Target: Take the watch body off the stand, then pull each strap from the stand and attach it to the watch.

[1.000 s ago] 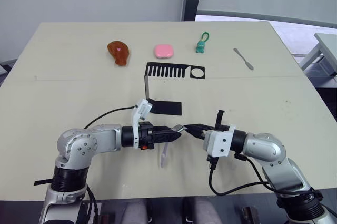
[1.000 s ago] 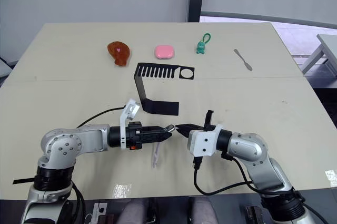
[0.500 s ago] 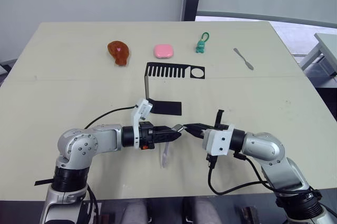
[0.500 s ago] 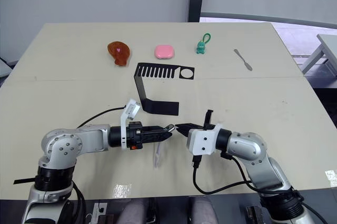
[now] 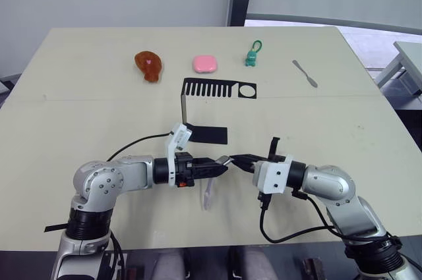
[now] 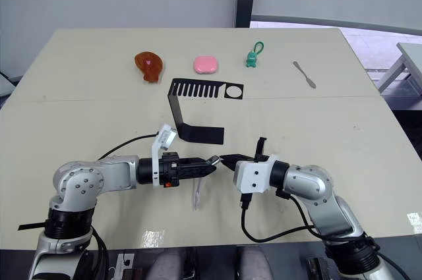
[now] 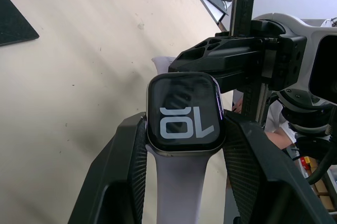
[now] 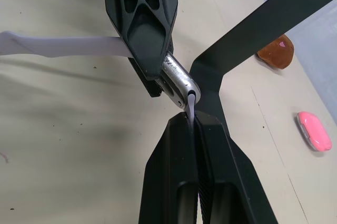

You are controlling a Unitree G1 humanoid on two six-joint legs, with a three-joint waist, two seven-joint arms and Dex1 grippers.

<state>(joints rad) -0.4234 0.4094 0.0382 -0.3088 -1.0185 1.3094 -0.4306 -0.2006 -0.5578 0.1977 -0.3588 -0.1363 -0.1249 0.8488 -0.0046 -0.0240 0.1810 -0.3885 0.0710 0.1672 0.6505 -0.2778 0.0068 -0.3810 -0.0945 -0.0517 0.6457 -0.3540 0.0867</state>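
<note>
Both grippers meet over the near-centre of the table [image 5: 79, 95], tips almost touching.

Left gripper [image 5: 221, 166] points toward 3 o'clock, fingers [image 7: 129, 161] clamped on the sides of the watch body [image 7: 184, 114]. Screen faces the left wrist camera, light digits showing. One strap [image 5: 207, 194] is already seated on the case: it hangs from it toward 6 o'clock, pale lavender, free end down near the table surface. In the right wrist view the same strap [image 8: 58, 46] runs out flat behind the left fingers.

Right gripper [image 5: 239, 159] points toward 9 o'clock, fingers [image 8: 210, 145] closed tight on the second strap [image 8: 191, 103]. Just a thin edge of it sticks out between the pads, its tip touching the silver edge of the watch case at the open lug side. Can't tell if it's actually seated in the slot.

Black stand [image 5: 204, 105] sits at 12 o'clock from the grippers, well apart from them: slotted top plate with a round hole, bent down to a flat foot.

Far row at 12 o'clock: brown drumstick toy [image 5: 149, 65] at 11, pink block [image 5: 204, 63] dead ahead, green keychain figure [image 5: 253, 55] just past it at 1, grey spatula [image 5: 305, 73] out toward 2. All well apart from the work area.
</note>
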